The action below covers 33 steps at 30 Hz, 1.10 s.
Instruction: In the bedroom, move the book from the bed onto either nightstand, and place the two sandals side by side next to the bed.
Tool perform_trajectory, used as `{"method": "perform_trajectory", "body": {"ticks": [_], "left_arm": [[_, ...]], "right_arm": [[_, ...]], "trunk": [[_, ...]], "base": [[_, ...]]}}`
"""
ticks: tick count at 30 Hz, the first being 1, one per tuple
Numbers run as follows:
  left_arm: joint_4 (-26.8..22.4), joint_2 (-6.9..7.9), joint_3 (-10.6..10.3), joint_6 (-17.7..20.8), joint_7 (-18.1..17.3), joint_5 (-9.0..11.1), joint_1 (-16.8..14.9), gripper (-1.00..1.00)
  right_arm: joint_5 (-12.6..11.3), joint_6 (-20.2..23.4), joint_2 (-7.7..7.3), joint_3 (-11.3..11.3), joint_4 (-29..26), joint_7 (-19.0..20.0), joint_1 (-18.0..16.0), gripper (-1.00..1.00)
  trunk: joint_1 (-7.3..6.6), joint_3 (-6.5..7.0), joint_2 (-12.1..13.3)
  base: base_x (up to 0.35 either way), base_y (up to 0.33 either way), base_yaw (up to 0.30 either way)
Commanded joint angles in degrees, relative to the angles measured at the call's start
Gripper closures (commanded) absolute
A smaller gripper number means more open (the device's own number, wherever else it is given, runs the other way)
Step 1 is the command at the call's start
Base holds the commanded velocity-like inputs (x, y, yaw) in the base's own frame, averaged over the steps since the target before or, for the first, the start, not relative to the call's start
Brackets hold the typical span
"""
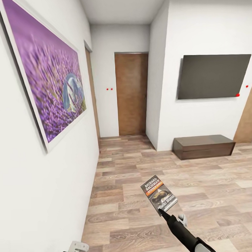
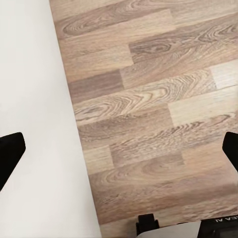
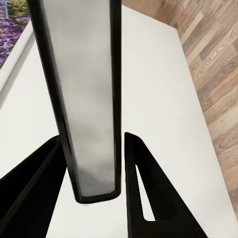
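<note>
Head view: right hand (image 1: 162,211) grips the book (image 1: 159,194) by its lower edge above the plank floor (image 1: 215,181); left wrist view adds the left hand (image 2: 119,148) spread wide, holding nothing

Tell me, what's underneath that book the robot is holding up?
Below the book, gripped at its lower edge by the right gripper, lies bare wood-plank floor. Nothing rests there that I can see, though the book covers a small patch of floor behind it.
</note>
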Motion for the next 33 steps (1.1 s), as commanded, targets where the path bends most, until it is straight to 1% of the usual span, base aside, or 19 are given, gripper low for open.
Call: {"method": "perform_trajectory", "body": {"ticks": [1, 33], "left_arm": [[-0.1, 0.05, -0.1, 0.3, -0.2, -0.6, 0.0, -1.00], [-0.1, 0.03, -0.1, 0.3, -0.2, -0.6, 0.0, -1.00]], "right_arm": [[-0.6, 0.5, -0.03, 0.2, 0.0, 0.2, 0.0, 1.00], [-0.6, 0.5, -0.02, 0.2, 0.0, 0.2, 0.0, 1.00]], "trunk": [[0.05, -0.02, 0.0], [0.05, -0.02, 0.0]], "base": [[0.278, 0.000, 0.000], [0.323, 0.000, 0.000]]}}
